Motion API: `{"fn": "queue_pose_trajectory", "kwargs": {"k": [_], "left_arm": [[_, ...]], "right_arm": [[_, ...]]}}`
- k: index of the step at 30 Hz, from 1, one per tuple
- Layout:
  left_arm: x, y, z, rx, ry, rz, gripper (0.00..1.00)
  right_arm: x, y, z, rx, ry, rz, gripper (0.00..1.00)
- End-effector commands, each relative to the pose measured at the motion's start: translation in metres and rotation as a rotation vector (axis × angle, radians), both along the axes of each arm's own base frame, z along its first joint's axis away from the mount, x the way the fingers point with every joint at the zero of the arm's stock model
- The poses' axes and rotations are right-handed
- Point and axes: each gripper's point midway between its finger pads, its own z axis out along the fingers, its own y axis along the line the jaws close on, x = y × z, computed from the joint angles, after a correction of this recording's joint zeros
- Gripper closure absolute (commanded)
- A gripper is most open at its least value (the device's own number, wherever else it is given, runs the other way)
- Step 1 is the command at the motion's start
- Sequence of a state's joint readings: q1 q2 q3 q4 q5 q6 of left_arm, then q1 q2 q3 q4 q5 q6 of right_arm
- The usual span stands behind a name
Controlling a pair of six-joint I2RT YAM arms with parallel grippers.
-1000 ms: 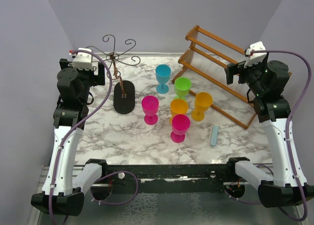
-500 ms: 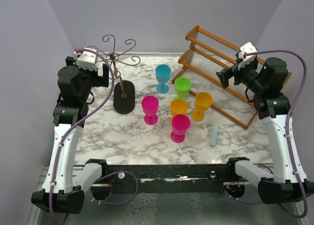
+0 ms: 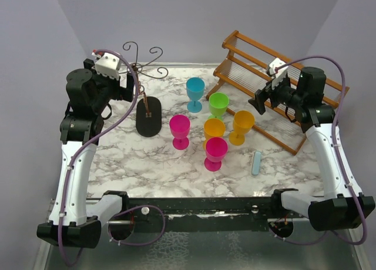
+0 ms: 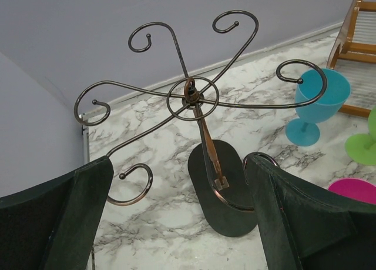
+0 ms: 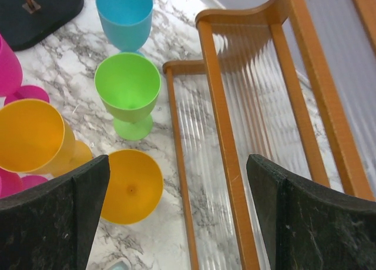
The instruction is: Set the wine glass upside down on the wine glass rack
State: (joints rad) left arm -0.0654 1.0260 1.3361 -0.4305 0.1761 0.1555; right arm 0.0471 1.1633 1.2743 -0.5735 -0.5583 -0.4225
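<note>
Top view, wine glass rack (image 3: 148, 116): upright, far left.
Top view, wine glasses (image 3: 214, 129): six, upright, mid-table, right of it.
Left wrist, left gripper (image 4: 178, 164): fingers apart, framing the rack.
Right wrist, right gripper (image 5: 178, 164): fingers apart, empty, wooden rack (image 5: 226, 135) ahead.

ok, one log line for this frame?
left gripper open, by wire rack | right gripper open, by wooden rack | both empty

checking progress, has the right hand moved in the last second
Yes. In the top view the right hand has swung left across the wooden slatted rack, toward the right-hand orange wine glass.
</note>
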Motion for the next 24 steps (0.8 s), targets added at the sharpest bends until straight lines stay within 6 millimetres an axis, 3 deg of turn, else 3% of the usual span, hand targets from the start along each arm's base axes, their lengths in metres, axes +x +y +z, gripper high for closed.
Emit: {"fn": "queue_pose_trajectory", "kwargs": {"k": [1, 8, 24], "left_arm": [[-0.003, -0.005, 0.016, 0.026, -0.014, -0.046, 0.01], [0.002, -0.003, 0.011, 0.091, 0.012, -0.060, 0.01], [0.007, 0.005, 0.003, 0.131, 0.029, -0.030, 0.01]], "right_arm": [[-0.006, 0.002, -0.030, -0.039, 0.073, 0.023, 0.01], [-0.010, -0.001, -0.064, -0.085, 0.145, 0.008, 0.03], [-0.001, -0.002, -0.133, -0.231, 0.374, -0.078, 0.42]]}}
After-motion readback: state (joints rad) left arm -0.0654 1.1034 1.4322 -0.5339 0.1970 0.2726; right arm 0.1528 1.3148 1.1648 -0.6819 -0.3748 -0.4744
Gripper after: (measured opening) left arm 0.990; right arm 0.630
